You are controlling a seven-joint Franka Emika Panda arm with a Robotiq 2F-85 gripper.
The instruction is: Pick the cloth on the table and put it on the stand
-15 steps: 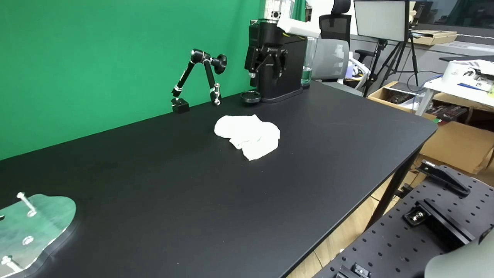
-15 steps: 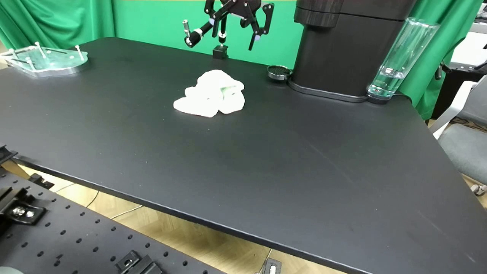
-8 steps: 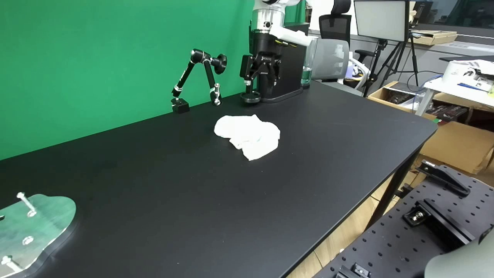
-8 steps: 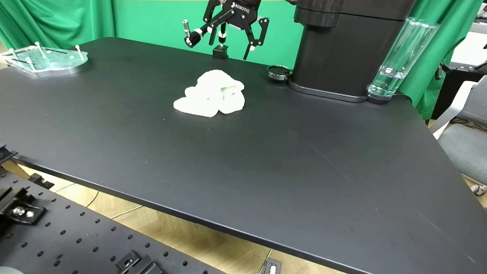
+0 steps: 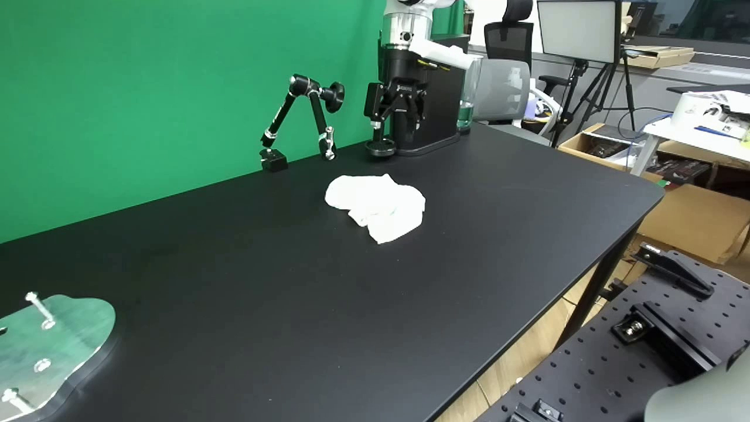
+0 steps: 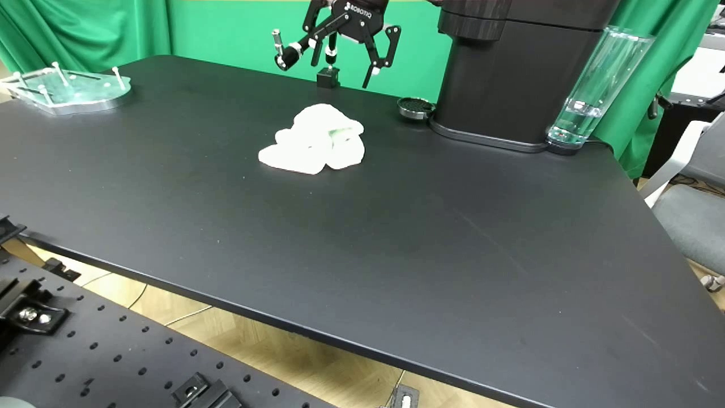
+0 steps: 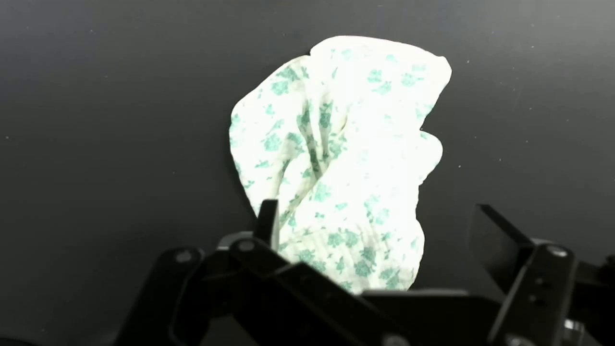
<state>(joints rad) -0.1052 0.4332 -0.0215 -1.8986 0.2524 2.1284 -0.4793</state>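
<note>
A crumpled white cloth (image 5: 387, 202) with green flower print lies on the black table. It also shows in an exterior view (image 6: 317, 141) and in the wrist view (image 7: 360, 144). A black jointed stand (image 5: 299, 87) on a small block base stands by the green wall. In an exterior view the stand (image 6: 290, 56) is partly hidden behind my gripper. My gripper (image 6: 341, 72) is open and empty, pointing down above the table; it also shows in an exterior view (image 5: 398, 130). In the wrist view my gripper (image 7: 376, 204) has its fingers apart, with the lower part of the cloth showing between them.
A black coffee machine (image 6: 521, 85) with a clear water tank (image 6: 595, 85) and a round drip tray (image 6: 416, 107) stands at the back. A clear plate with pegs (image 5: 64, 334) lies at the table's far end. A perforated mounting plate (image 6: 141, 362) is beside the table edge.
Over the last second my gripper has moved lower and slightly left in both exterior views, then held still. The cloth has not moved.
</note>
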